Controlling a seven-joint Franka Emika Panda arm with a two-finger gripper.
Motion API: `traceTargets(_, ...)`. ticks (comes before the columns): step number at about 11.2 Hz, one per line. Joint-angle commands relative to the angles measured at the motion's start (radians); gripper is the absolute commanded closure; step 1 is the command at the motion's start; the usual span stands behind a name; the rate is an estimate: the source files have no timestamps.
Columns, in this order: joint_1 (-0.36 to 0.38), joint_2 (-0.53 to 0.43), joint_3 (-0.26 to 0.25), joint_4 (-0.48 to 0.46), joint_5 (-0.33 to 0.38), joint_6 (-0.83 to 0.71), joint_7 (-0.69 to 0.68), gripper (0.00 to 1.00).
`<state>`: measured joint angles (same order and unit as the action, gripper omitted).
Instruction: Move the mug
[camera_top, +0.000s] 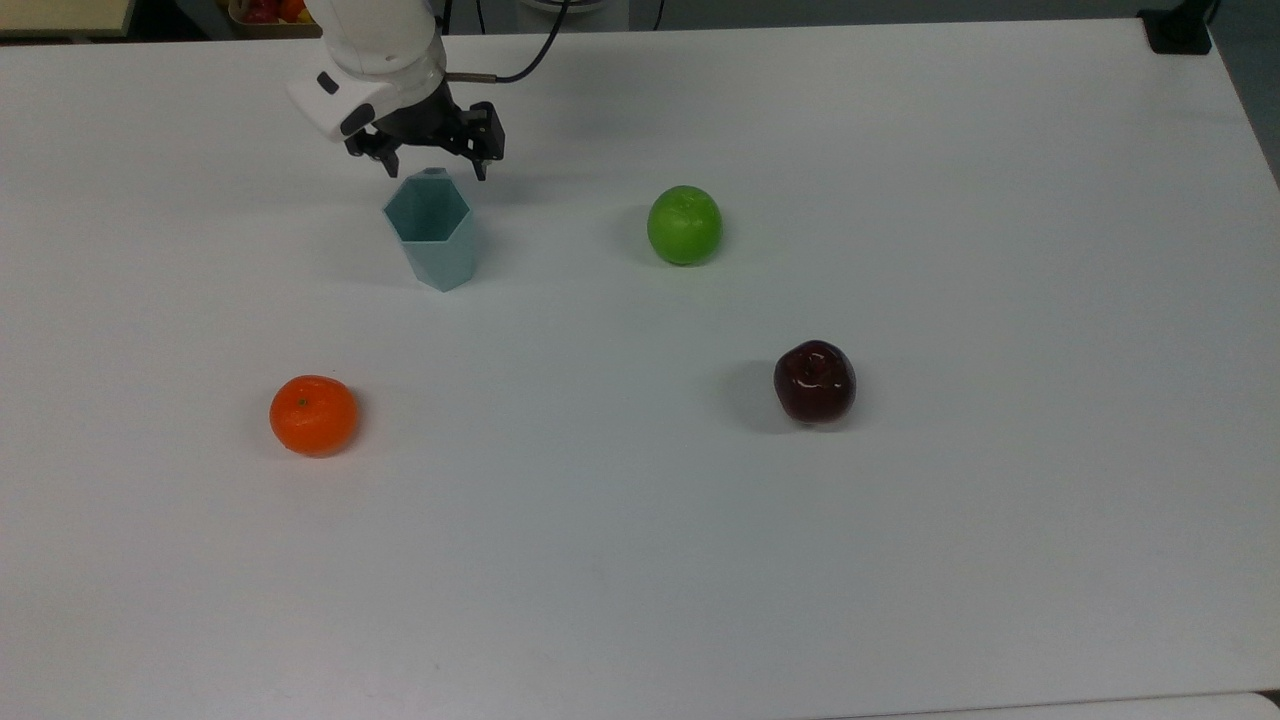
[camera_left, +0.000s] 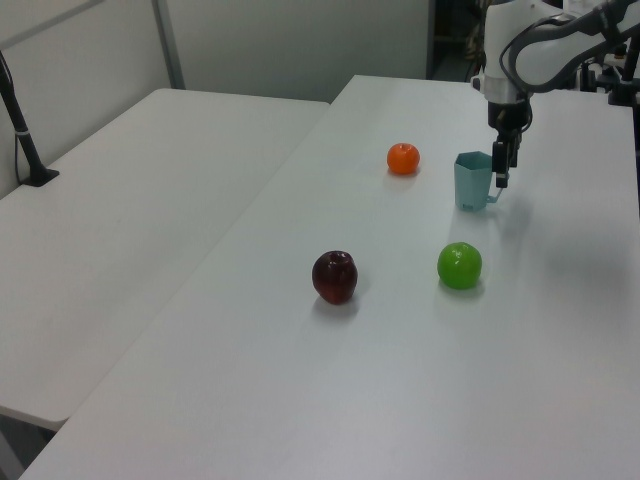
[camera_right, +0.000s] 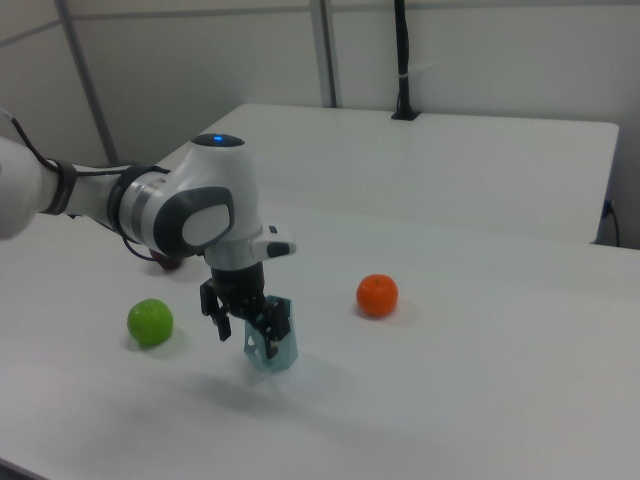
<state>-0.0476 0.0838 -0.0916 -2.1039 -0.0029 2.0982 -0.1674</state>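
The fingers (camera_top: 483, 152) are spread wide and hold nothing, straddling the handle side of the mug (camera_top: 434, 236), which stands upright on the counter (camera_top: 900, 560) beside the green apple (camera_top: 684, 224). This looks like the release step; next calls for lifting the gripper (camera_top: 432, 157) straight up without nudging the mug.

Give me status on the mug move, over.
Gripper open, straddling the handle end of the mug. Mug upright on the table, released. Green apple nearest on the top view's right; nothing touching the mug.

mug (camera_right: 272, 345) largely hidden behind the gripper (camera_right: 246, 322) in the right view, red apple (camera_right: 170, 263) mostly hidden behind the arm, fruit box (camera_top: 265, 12) cut by the top view's upper edge
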Motion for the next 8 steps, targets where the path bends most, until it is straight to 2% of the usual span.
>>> traceTargets(1,-0.006,-0.053,0.0,0.149,-0.011,-0.134,0.031,0.0)
traceTargets(2,-0.008,-0.041,-0.002,0.253,-0.003,-0.201,0.045,0.0)
traceTargets(4,-0.018,-0.042,0.001,0.381,0.006,-0.304,0.092,0.0)
traceTargets(6,-0.023,-0.045,0.003,0.45,0.009,-0.366,0.106,0.0)
traceTargets(8,-0.052,-0.052,0.003,0.459,0.02,-0.366,0.108,0.0)
